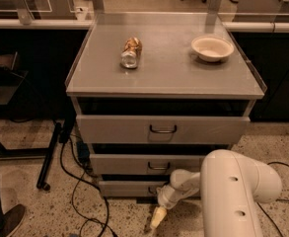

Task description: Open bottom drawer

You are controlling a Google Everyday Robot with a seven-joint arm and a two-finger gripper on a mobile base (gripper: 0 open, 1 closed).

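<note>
Hovering near the floor, the gripper [158,217] is hanging just below the bottom drawer [126,187]; its grip state is unclear.

Arm bent, end effector [158,217] low, seemingly downward

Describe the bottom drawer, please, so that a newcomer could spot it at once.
Find the grey metal cabinet with three drawer fronts stacked under its top. The bottom drawer is the lowest, just above the floor, with the gripper low in front of it; its front is the slimmest of the three.
</note>
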